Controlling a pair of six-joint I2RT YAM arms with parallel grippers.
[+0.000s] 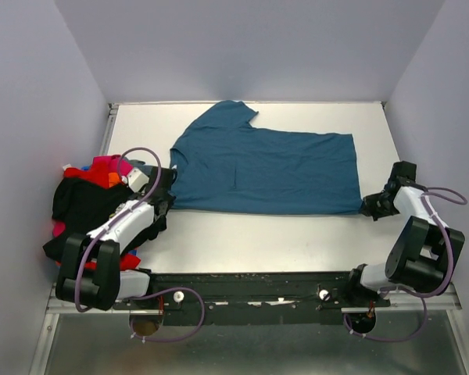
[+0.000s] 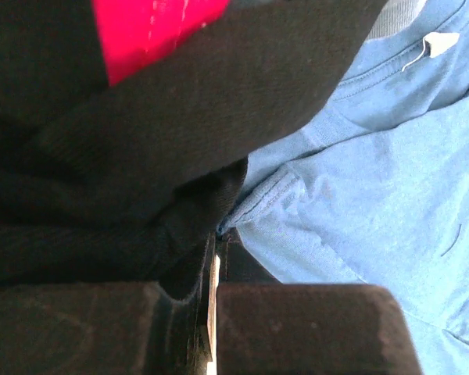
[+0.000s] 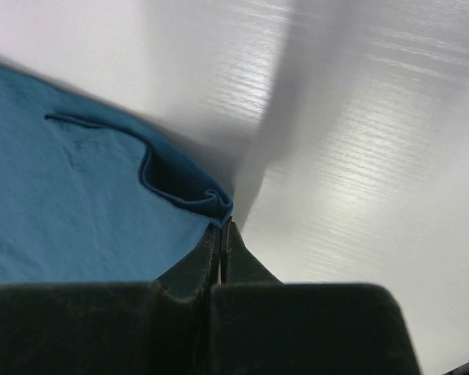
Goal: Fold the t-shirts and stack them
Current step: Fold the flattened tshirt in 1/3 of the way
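A teal-blue t-shirt (image 1: 266,168) lies flat across the table, one sleeve pointing to the back. My left gripper (image 1: 167,197) is shut on its near left edge, by the collar; in the left wrist view the closed tips (image 2: 221,234) pinch a teal seam (image 2: 266,199). My right gripper (image 1: 369,207) is shut on the shirt's near right corner, where the hem (image 3: 219,201) curls into the closed tips (image 3: 223,225). A heap of other t-shirts (image 1: 86,205), black, red, magenta and orange, sits at the left edge. Its black cloth (image 2: 141,156) drapes against my left fingers.
The white table (image 1: 250,238) shows bare in front of the shirt and at the right (image 3: 359,156). Grey walls close in the left, right and back. The heap presses against my left arm (image 1: 121,226). A white collar label (image 2: 442,43) shows on the teal shirt.
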